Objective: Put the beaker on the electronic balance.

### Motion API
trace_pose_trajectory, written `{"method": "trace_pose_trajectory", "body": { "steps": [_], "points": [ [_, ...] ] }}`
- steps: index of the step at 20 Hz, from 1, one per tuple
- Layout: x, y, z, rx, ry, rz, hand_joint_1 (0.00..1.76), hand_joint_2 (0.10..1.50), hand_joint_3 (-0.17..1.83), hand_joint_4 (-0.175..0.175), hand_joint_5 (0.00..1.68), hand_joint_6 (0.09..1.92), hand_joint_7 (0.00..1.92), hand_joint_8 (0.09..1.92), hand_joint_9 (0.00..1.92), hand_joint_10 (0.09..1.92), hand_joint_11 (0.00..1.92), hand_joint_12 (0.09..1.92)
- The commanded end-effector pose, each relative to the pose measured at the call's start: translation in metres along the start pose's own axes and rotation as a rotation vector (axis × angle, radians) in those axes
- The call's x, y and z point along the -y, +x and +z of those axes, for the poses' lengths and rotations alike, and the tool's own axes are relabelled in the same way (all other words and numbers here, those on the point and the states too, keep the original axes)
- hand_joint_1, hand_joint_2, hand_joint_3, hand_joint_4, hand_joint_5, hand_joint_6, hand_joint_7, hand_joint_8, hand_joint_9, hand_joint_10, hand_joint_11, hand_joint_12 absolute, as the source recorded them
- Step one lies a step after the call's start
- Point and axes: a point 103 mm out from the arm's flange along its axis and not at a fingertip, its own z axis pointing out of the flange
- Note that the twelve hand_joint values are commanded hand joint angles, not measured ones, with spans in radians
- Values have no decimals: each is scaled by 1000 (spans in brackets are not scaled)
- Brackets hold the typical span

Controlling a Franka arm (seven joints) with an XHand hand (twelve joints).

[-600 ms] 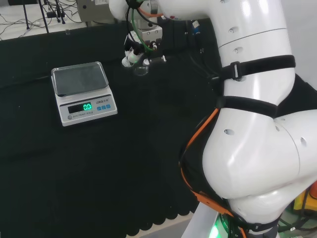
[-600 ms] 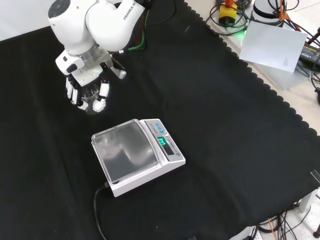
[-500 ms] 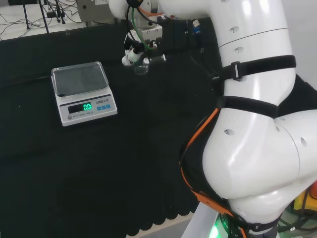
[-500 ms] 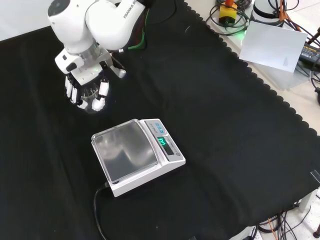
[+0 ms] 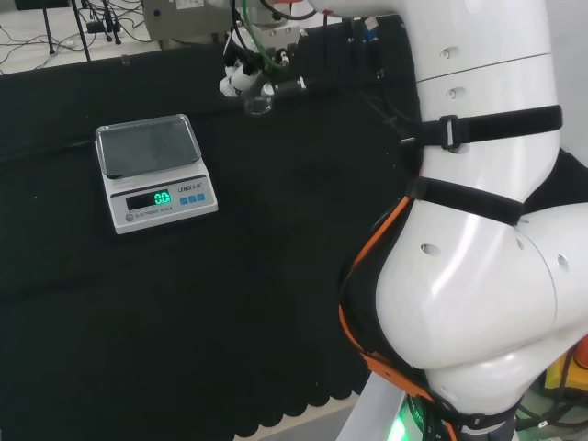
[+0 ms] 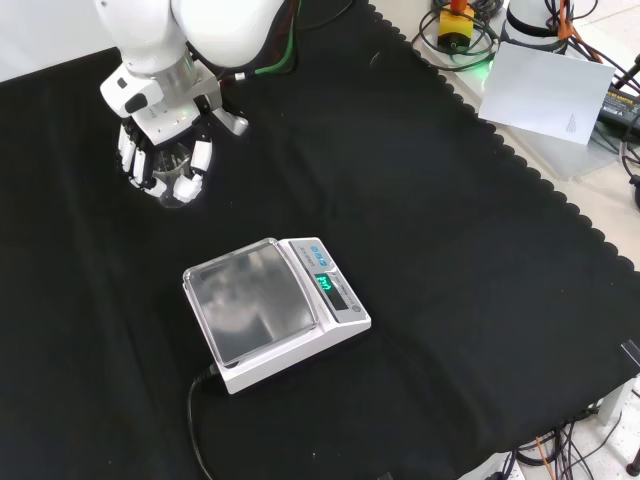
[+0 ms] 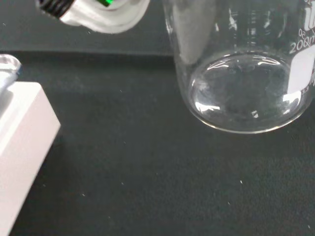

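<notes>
The beaker [image 7: 241,73] is clear glass with printed marks and looks empty; it hangs with its base above the black cloth. The hand [image 6: 160,140] is curled round the beaker [image 6: 172,182] from above, white fingertips [image 6: 201,157] down its sides. In the head view the hand [image 5: 241,75] and beaker [image 5: 258,103] are beyond and to the right of the electronic balance [image 5: 147,145]. The white balance [image 6: 250,305], with a grey pan and a lit green display, stands nearer the front view's camera than the hand. A corner of the balance [image 7: 19,147] and a fingertip [image 7: 93,12] appear in the wrist view.
A black cable [image 6: 195,440] runs from the balance toward the cloth's near edge in the front view. The arm's large white links [image 5: 469,230] stand at the head view's right. Cables and a white sheet [image 6: 545,90] lie off the cloth.
The hand, still curled round the beaker, has moved upward in both the head and front views, lifting the beaker off the cloth. The balance has not moved.
</notes>
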Motion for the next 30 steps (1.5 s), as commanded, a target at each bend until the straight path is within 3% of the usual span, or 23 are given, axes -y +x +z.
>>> {"method": "trace_pose_trajectory", "body": {
  "steps": [1,11,24,30],
  "points": [
    [4,24,-22,5,-20,-43,1061,883,382,175,1059,941,1081,987,1315,505,995,1120],
    [10,99,-37,11,-22,-180,1066,860,418,175,1070,933,1092,984,1336,503,1010,1106],
    [24,200,-2,7,46,-361,1077,833,461,157,1084,923,1092,986,1343,501,1034,1086],
    [18,228,12,-1,69,-401,1087,820,488,129,1087,926,1090,991,1350,498,1090,1045]
  ]
}}
